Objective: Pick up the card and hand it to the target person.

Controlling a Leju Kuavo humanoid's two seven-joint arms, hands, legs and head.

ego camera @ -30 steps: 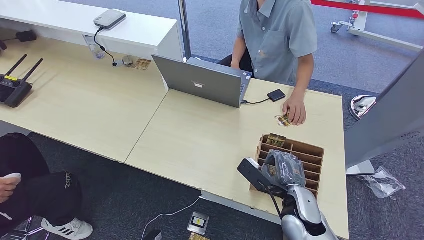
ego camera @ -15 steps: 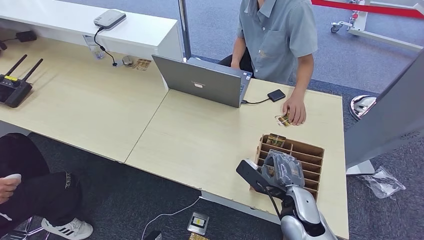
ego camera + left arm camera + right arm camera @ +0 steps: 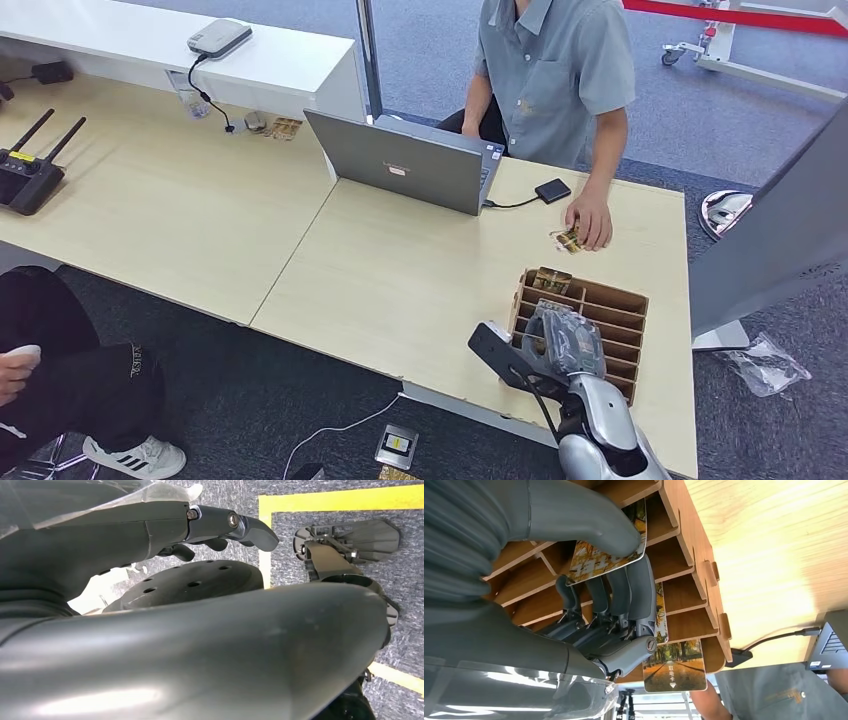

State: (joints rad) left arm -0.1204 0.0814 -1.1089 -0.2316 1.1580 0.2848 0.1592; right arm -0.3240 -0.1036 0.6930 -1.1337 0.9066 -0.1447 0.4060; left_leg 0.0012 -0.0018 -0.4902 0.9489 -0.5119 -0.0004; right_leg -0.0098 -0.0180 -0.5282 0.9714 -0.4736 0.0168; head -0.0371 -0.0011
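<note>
Right hand (image 3: 589, 580) is down in the wooden card rack (image 3: 600, 305) at the near-right end of the table (image 3: 400, 270). Fingers (image 3: 624, 592) are curled behind a card (image 3: 606, 555) w/ the thumb pressed on its face, so the card looks pinched but sits partly in its slot, not lifted clear yet. Another card (image 3: 674, 667) stands in the rack's far slot. Left hand (image 3: 220, 527) hangs by the floor, fingers loosely bent, holding nothing. Person (image 3: 555, 70) sits beyond the rack, hand (image 3: 590, 222) resting on the table. Judged progress: grasp approx. done; pull-out, carry and handover to the person all remain.
</note>
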